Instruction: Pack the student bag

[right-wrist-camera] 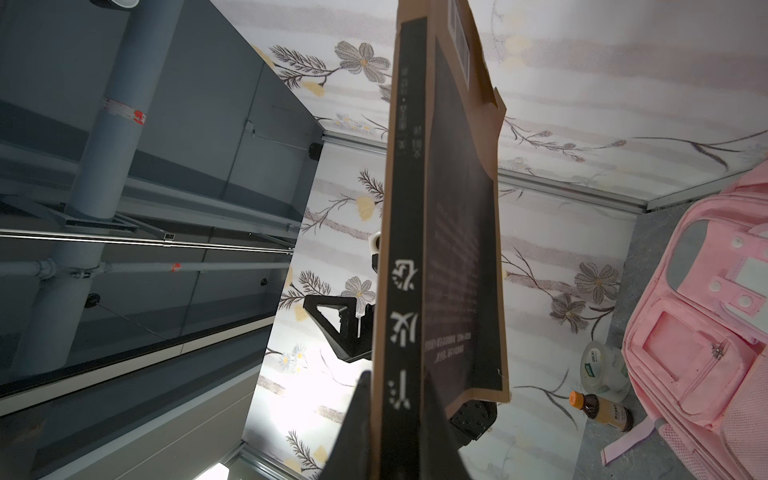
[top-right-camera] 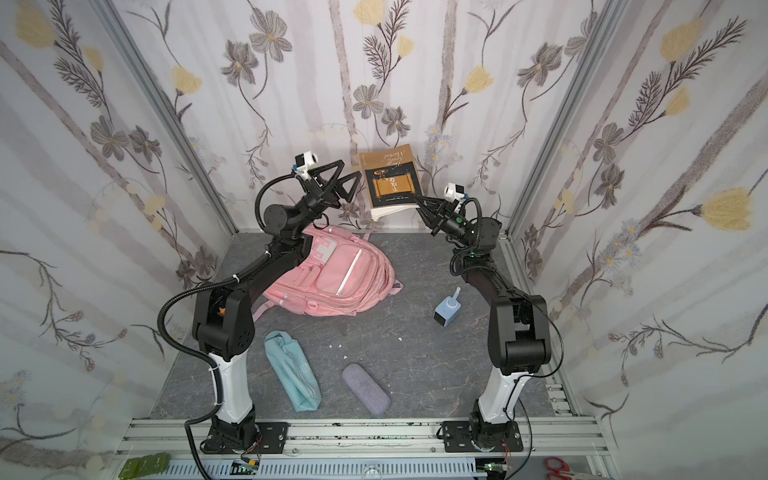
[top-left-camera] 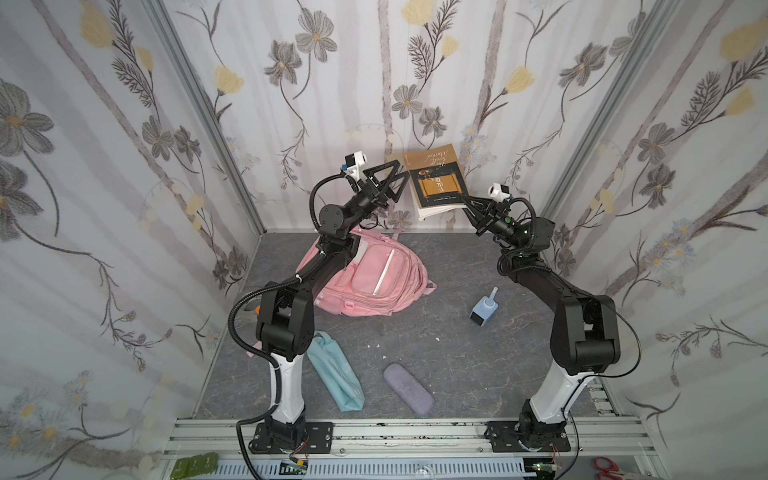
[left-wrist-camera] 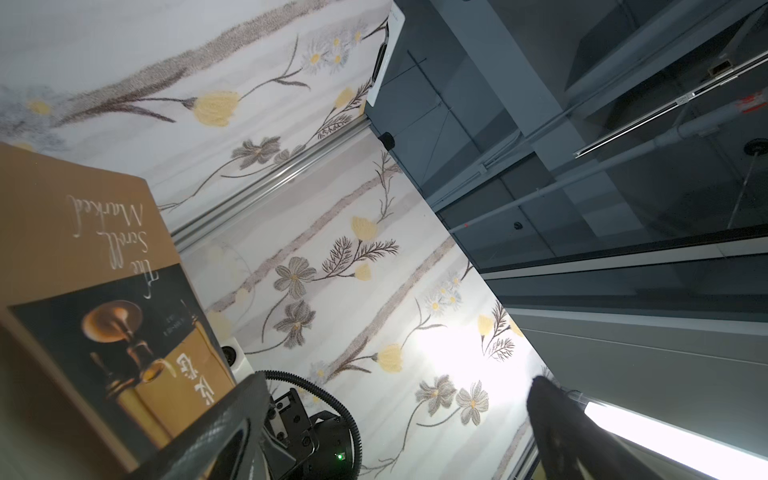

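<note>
near, 6–7 o'clock: teal pouch (top-left-camera: 336,374) and purple case (top-left-camera: 408,388) lie flat on the table (top-left-camera: 457,365), unpacked.
mid, 3 o'clock: small blue gadget (top-left-camera: 484,309), well apart from the bag.
student bag (top-left-camera: 374,282): 11 o'clock from table centre, lying flat, front pockets up, partly under the left arm (top-left-camera: 332,266).
bag axis: we read the long axis as roughly 9–3, tipped slightly toward 10–4. The top end looks aimed at 3–4. We can't tell if the main zip is open.
far, 12 o'clock: book (top-left-camera: 434,180) up in the air, cover toward us, title upside down.
right gripper (top-left-camera: 465,201): pinched nearly closed on the spine at the book's lower corner. It is the only grip.
left gripper (top-left-camera: 403,171): jaws spread wide, empty, just beside the book's 9 o'clock edge.
risk 1: with a one-corner pinch, we expect the book could swing, slip or fan its pages.
risk 2: we see no bag mouth, so a drop would likely land on the pockets, not inside.
</note>
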